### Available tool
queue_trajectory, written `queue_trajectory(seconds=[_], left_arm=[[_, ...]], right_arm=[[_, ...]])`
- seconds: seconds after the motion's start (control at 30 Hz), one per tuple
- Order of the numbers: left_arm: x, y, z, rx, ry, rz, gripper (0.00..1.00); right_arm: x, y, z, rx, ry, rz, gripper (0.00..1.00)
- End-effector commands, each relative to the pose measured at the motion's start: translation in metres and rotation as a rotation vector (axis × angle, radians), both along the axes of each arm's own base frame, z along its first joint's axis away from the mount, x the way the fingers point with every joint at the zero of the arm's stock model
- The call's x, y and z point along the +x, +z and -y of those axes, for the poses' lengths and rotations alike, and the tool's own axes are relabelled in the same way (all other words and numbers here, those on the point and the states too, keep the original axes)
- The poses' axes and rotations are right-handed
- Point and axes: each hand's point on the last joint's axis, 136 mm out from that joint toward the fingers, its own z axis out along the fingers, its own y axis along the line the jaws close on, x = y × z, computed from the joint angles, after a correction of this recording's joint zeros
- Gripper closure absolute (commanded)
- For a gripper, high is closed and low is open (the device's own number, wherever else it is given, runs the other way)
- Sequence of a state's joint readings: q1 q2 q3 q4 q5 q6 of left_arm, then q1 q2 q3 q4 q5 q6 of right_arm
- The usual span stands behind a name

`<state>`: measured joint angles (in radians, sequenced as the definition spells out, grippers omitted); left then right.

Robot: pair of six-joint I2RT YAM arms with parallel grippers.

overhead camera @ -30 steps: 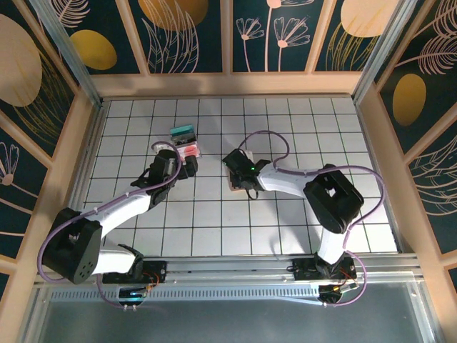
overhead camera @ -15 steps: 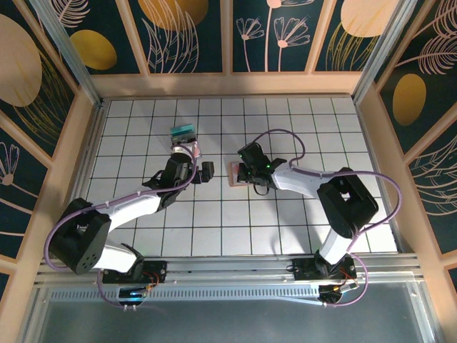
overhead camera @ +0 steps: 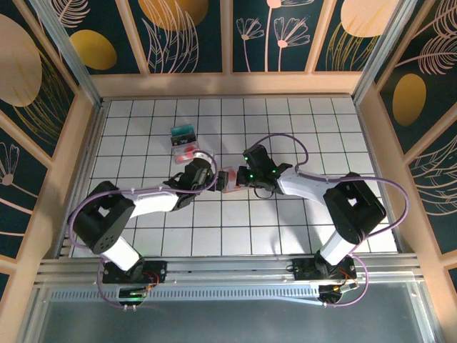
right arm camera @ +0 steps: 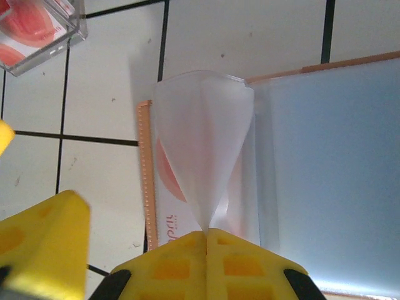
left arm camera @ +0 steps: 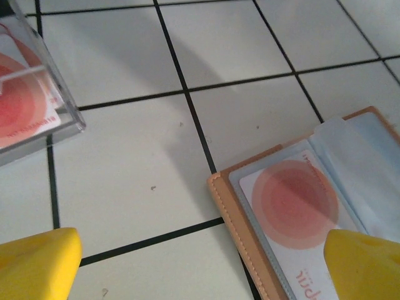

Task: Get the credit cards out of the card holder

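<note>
Holder (left arm camera: 232,209) open on worktop (left arm camera: 125,175), card (left arm camera: 294,203) inside. Right pincer (right arm camera: 206,234) clamped on holder's clear sleeve (right arm camera: 203,137); left pincer (left arm camera: 200,262) agape at holder's left edge. Might lift whole holder, or lose slippery sleeve, trapping card.

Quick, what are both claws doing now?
Left gripper: jaws open, holding nothing.
Right gripper: jaws shut on the clear sleeve of the card holder.

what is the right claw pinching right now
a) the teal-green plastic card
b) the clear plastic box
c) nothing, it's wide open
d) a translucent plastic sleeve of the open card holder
d: in the right wrist view the right claw is shut on the translucent plastic sleeve, lifting it off the open pinkish-brown folding card holder.
</note>
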<state>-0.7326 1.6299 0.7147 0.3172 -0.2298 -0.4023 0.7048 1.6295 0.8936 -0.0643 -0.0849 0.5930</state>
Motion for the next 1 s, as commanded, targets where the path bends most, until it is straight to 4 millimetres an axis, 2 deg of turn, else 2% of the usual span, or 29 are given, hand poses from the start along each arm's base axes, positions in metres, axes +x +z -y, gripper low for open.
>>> queue_trajectory(seconds=[0.0,0.1,0.13,0.5,0.6,0.67,0.73,0.83,0.97], left_arm=[[0.01,0.0,0.009,0.047,0.003,0.034,0.01],[0.012,-0.003,0.012,0.063,0.006,0.036,0.01],[0.012,-0.015,0.01,0.086,0.008,0.016,0.01],[0.009,-0.059,0.004,0.226,0.001,-0.076,0.01],[0.01,-0.061,0.002,0.241,0.013,-0.083,0.01],[0.011,-0.058,0.002,0.244,0.018,-0.078,0.01],[0.012,-0.056,0.002,0.252,0.022,-0.076,0.01],[0.012,-0.053,0.004,0.278,0.021,-0.066,0.01],[0.013,-0.043,0.019,0.319,0.001,-0.031,0.01]], right_arm=[[0.0,0.013,-0.007,0.088,0.002,0.011,1.0],[0.001,0.012,-0.007,0.11,-0.001,0.0,1.0],[0.001,0.012,-0.007,0.112,-0.003,-0.003,1.0],[0.004,0.01,-0.003,0.123,-0.016,-0.018,1.0],[0.005,0.011,0.003,0.102,-0.035,-0.013,0.9],[0.006,0.013,0.008,0.087,-0.052,-0.004,0.76],[0.007,0.018,0.012,0.083,-0.061,0.011,0.68],[0.01,0.026,0.019,0.075,-0.087,0.041,0.62],[0.017,0.035,0.043,0.048,-0.188,0.076,0.53]])
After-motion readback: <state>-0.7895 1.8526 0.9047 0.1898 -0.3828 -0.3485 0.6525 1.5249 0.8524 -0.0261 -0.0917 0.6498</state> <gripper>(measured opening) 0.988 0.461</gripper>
